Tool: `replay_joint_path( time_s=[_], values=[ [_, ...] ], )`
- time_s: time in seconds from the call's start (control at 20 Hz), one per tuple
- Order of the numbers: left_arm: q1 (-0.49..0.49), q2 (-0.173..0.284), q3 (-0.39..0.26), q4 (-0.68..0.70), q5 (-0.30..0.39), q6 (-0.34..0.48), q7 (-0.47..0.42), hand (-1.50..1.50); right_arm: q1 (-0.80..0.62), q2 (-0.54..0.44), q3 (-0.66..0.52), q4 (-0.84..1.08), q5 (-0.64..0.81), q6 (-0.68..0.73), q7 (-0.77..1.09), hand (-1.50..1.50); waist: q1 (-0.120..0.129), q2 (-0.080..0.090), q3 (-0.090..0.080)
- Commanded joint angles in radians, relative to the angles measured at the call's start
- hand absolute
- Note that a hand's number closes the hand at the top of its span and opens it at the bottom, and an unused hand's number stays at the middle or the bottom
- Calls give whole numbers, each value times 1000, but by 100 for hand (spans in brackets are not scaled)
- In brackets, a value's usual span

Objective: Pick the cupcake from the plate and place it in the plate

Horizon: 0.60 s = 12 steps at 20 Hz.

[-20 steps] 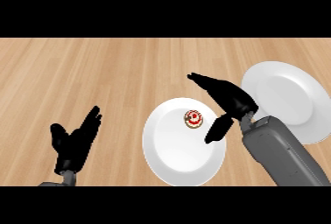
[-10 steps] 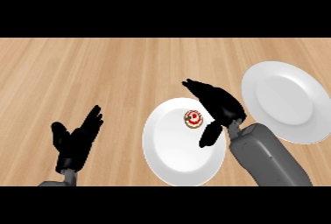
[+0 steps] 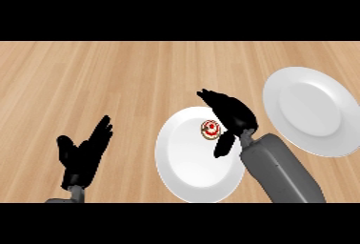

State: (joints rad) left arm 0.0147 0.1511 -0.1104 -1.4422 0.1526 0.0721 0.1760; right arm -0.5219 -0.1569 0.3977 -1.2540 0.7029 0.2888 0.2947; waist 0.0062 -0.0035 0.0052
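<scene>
- The cupcake (image 3: pixel 210 129) sits on the nearer plate (image 3: pixel 190 171), in that plate's upper right part; it shows a red and white top with a brown rim
- That plate lies toward the counter's (image 3: pixel 105 81) near edge, right of the middle; a second plate (image 3: pixel 316 112) lies toward the right edge, close beside it, and I cannot tell if the rims touch
- The right robot hand (image 3: pixel 232 116) hovers just right of the cupcake, fingers spread and only slightly bent, thumb hanging below; it is released and grasps nothing
- The left robot hand (image 3: pixel 84 155) rests by the counter's near left corner, fingers straight and up, holding nothing
</scene>
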Motion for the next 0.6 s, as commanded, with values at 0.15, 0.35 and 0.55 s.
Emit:
replay_joint_path(
  time_s=[0.15,0.35,0.55],
  values=[
    [38,10,29,-12,7,-38,8,0,-31,92,7,149,96,-15,-32,-150,3,4,-5],
    [-24,-74,-21,100,-59,26,-15,0,-42,77,54,176,160,-37,-109,150,-1,6,-5],
    [37,-33,-2,-48,-36,5,85,0,-23,41,8,178,193,-51,-192,150,0,4,-5]
  ],
)
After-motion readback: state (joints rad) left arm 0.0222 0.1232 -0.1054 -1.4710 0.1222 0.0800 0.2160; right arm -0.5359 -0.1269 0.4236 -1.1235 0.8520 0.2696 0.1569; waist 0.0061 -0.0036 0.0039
